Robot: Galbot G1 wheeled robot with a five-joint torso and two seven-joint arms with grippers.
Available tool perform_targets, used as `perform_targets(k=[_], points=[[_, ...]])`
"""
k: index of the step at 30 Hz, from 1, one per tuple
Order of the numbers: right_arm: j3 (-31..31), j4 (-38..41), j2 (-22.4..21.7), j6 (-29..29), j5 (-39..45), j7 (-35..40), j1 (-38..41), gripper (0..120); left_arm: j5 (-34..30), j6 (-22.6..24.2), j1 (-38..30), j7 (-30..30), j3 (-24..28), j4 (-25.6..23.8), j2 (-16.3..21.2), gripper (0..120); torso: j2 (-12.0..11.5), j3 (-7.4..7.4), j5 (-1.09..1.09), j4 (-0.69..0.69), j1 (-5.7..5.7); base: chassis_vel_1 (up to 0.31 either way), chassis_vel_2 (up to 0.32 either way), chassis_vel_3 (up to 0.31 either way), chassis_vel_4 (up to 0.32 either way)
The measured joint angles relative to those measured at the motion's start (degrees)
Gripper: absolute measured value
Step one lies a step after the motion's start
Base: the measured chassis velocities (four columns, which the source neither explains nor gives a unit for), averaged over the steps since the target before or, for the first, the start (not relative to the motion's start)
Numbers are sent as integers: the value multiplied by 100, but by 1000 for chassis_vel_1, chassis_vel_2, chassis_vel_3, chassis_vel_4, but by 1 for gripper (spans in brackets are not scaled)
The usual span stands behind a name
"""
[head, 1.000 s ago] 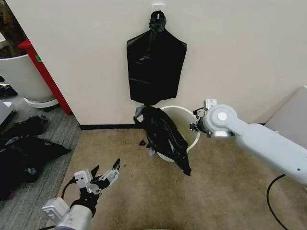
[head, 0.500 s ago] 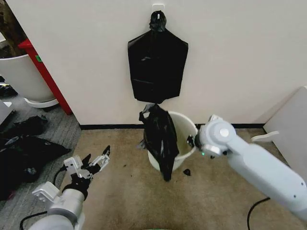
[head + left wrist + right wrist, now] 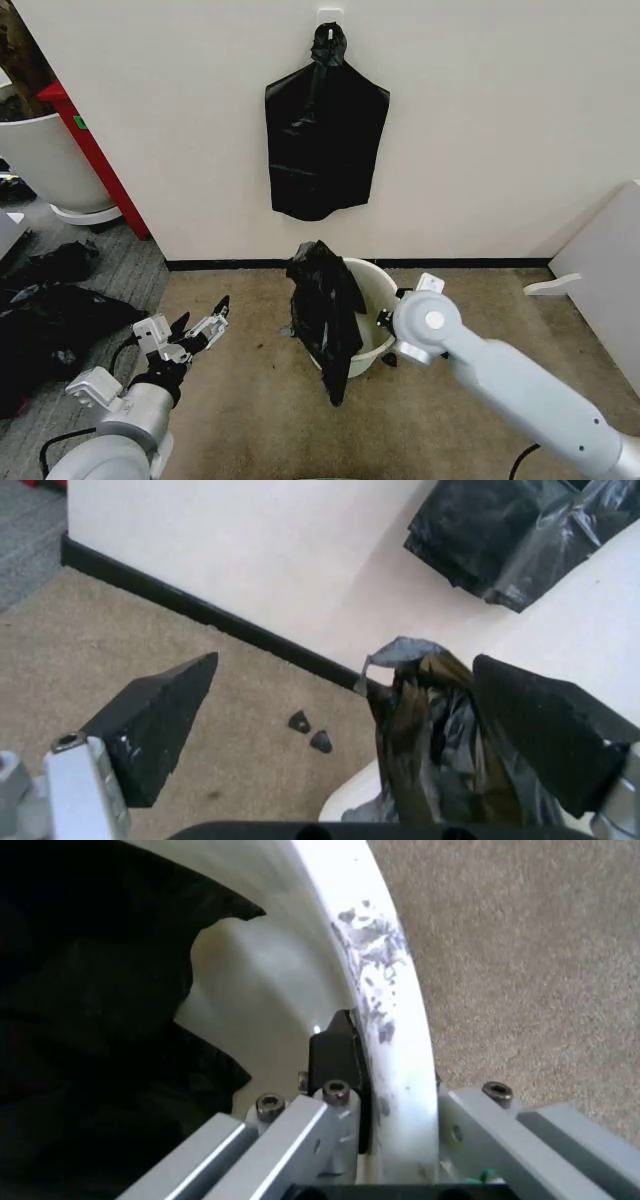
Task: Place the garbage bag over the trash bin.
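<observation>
Bin (image 3: 372, 325) now tilts nearer; right hand (image 3: 388, 335) clamps its rim, bag (image 3: 325, 305) draped over. Left hand (image 3: 190, 335) open, drawn back.

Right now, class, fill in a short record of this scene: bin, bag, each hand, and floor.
bin: small round cream-white plastic bucket, standing on the carpet near the wall
bag: thin glossy black plastic bag, draped over the bin's left rim, hanging down outside
right hand: clamped on the bin's rim, one finger inside, one outside
left hand: open, off to the bin's left, holding nothing
floor: tan carpet
</observation>
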Motion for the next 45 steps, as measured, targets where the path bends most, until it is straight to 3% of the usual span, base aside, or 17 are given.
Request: perform_targets(k=[25, 27, 31, 33, 36, 40, 45], points=[[383, 65, -47, 20, -510, -390, -818, 1, 313, -27, 218, 4, 289, -251, -174, 100, 0, 0, 1, 0, 0, 0, 0, 0, 0], [401, 89, -68, 9, -512, -395, -853, 5, 333, -30, 225, 7, 312, -255, -182, 100, 0, 0, 1, -1, 0, 0, 0, 0, 0], [447, 170, -131, -14, -492, -442, -870, 23, 429, -46, 254, 35, 416, -279, -213, 100, 0, 0, 1, 0, 0, 0, 0, 0, 0], [457, 186, -138, -26, -475, -449, -859, 25, 440, -47, 258, 41, 431, -279, -220, 100, 0, 0, 1, -1, 0, 0, 0, 0, 0], [473, 290, -209, -83, -423, -483, -757, 40, 473, -48, 270, 55, 460, -279, -236, 100, 0, 0, 1, 0, 0, 0, 0, 0, 0], [551, 621, -488, -195, -285, -519, -702, 56, 461, -13, 236, 59, 436, -279, -140, 100, 0, 0, 1, 1, 0, 0, 0, 0, 0], [787, 1051, -790, -318, -178, -745, -874, 69, 385, 97, 90, 19, 375, -282, 37, 100, 0, 0, 0, 0, 0, 0, 0, 0, 0]])
